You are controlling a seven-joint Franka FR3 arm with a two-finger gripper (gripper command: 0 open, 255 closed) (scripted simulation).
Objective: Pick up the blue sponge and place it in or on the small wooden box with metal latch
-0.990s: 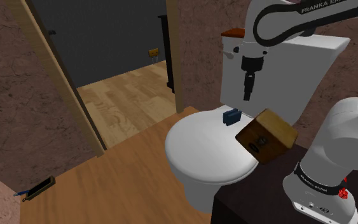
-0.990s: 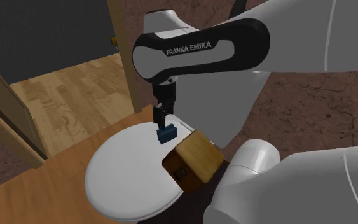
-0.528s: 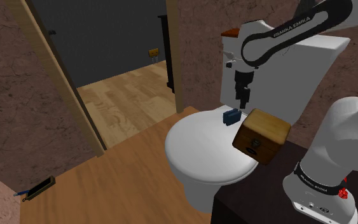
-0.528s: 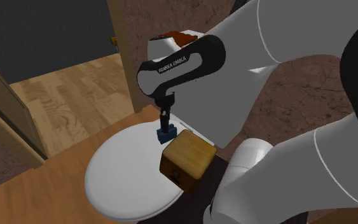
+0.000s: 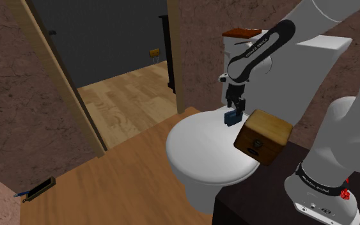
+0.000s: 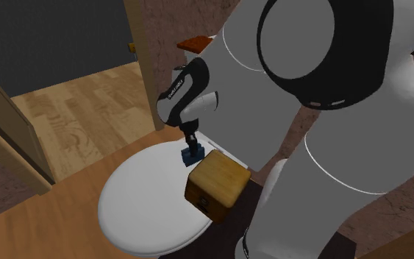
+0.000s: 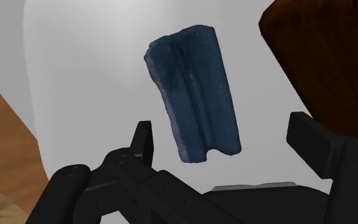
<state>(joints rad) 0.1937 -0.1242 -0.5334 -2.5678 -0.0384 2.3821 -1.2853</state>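
**Operator:** Where is my gripper (image 5: 234, 106) sitting?

**Spotter:** Read the shoulder view from the left. First comes the wooden floor (image 5: 127, 96), then the white toilet lid (image 5: 197, 153). Your gripper hangs over the far right part of that lid, pointing down.

**Operator:** Is it apart or together?

**Spotter:** Wide apart. In the wrist view your two black fingers (image 7: 144, 137) stand either side of the blue sponge (image 7: 193, 89). White lid shows between each finger and the sponge, so you are gripping nothing.

**Operator:** And the sponge?

**Spotter:** It lies on the lid right under your fingertips, just left of the wooden box (image 5: 265, 134). The box sits at the lid's right edge, with a dark fitting on its near face. I cannot tell whether sponge and box touch.
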